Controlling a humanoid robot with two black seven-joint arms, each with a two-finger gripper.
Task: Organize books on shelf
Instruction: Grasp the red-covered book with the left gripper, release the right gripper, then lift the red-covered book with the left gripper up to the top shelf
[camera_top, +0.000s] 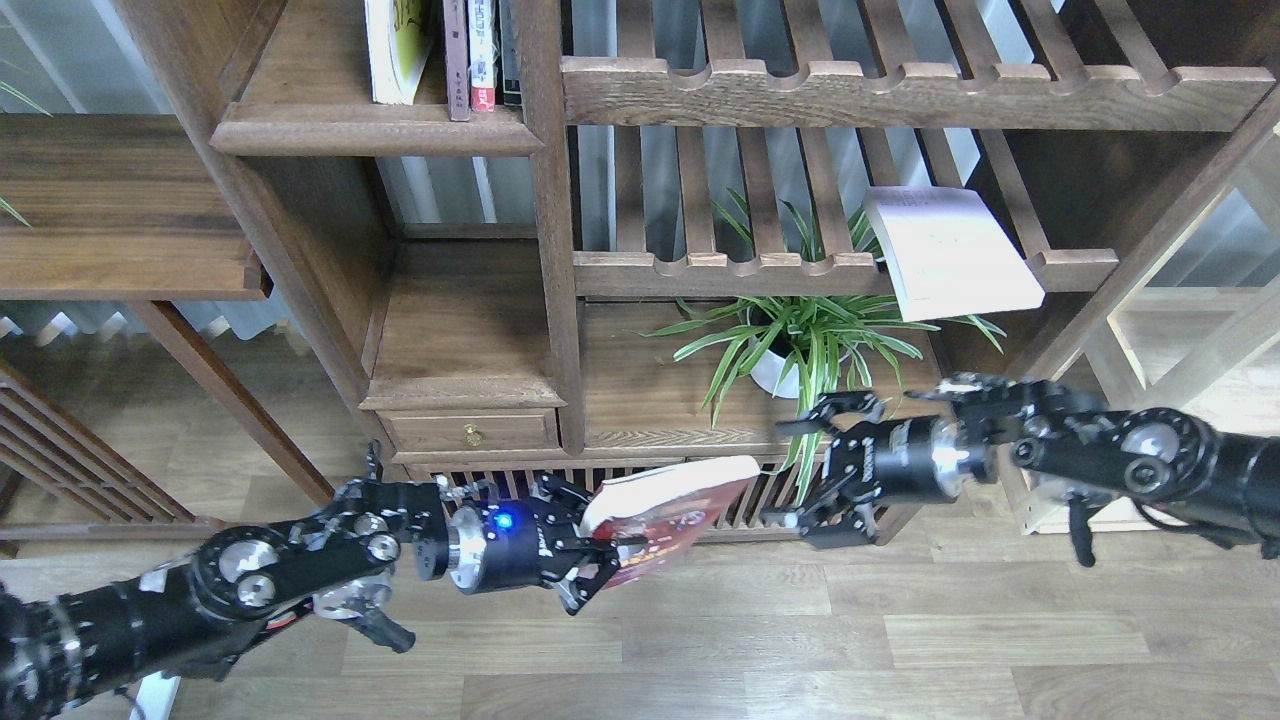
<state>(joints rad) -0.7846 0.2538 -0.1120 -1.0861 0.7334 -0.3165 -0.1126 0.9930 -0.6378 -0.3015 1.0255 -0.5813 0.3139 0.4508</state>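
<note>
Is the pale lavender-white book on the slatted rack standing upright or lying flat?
Lying flat. The pale lavender-white book rests cover-up on the slatted rack, its whole front edge hanging past the scalloped front rail.

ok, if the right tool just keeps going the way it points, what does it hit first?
The right tool stands open and points left, toward the red book held in the left tool. The book's free end looks first in line, though depth is unclear.
</note>
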